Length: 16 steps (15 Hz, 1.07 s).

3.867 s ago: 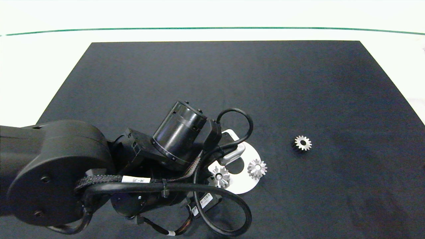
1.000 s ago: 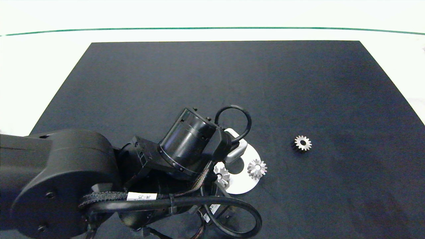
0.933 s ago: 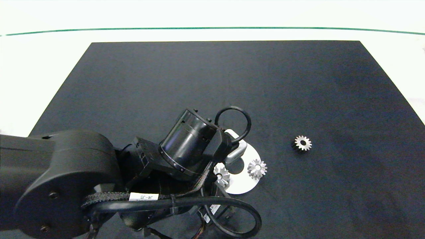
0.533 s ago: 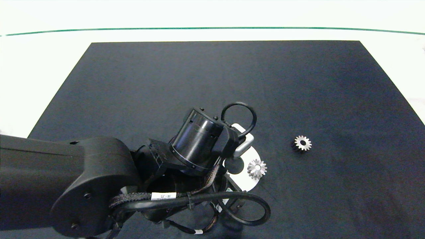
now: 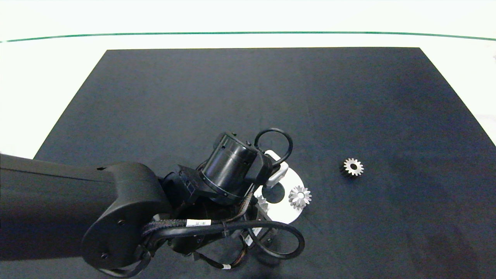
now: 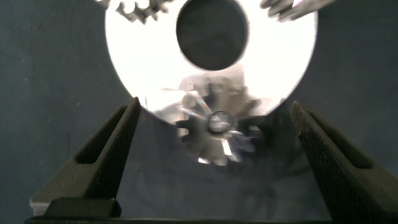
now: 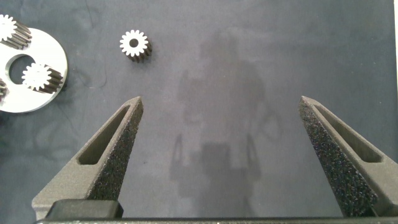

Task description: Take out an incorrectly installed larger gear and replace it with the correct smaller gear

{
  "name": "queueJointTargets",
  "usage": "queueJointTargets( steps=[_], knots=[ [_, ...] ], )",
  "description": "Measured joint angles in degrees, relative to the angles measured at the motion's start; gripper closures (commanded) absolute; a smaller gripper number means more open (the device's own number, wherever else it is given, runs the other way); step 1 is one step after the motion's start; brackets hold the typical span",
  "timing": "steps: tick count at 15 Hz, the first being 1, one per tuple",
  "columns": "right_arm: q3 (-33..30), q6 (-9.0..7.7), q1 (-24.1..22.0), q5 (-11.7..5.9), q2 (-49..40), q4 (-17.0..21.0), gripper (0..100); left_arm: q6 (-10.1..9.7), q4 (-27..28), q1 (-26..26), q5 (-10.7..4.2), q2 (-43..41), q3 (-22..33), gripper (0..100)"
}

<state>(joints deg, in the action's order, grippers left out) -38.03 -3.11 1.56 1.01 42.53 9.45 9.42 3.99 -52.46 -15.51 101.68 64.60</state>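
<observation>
Left gripper [image 6: 214, 124] spread either side of the silver toothed larger gear [image 6: 214, 127] on the white round plate [image 6: 149, 59].
Narrower silver smaller gear [image 5: 353, 167] is set apart on the dark mat [image 5: 248, 97]; right gripper [image 7: 224, 134] is held open above bare mat.

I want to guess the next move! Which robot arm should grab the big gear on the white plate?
Probably the left. Its gripper hangs open right over the big gear on the plate. The right gripper, also open, is over bare mat, away from the plate.
</observation>
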Motion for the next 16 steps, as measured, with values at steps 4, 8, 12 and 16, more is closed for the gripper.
queueJointTargets(
  steps=[4,8,12,16],
  knots=[
    [0.0,0.00,0.0,0.09,-0.2,0.0,0,0.35,-2.9,0.4,-0.09,0.4,-1.2,0],
    [0.0,-0.02,0.0,0.11,-0.3,0.0,0,1.07,-3.4,0.5,-0.41,0.5,-2.7,4],
    [0.0,0.02,0.0,0.11,-0.3,0.0,0,2.17,-4.7,1.1,-0.50,0.5,-3.0,13],
    [0.0,0.91,0.0,0.09,-0.3,0.0,0,2.67,-4.7,1.3,-0.80,0.4,-3.5,20]
  ],
)
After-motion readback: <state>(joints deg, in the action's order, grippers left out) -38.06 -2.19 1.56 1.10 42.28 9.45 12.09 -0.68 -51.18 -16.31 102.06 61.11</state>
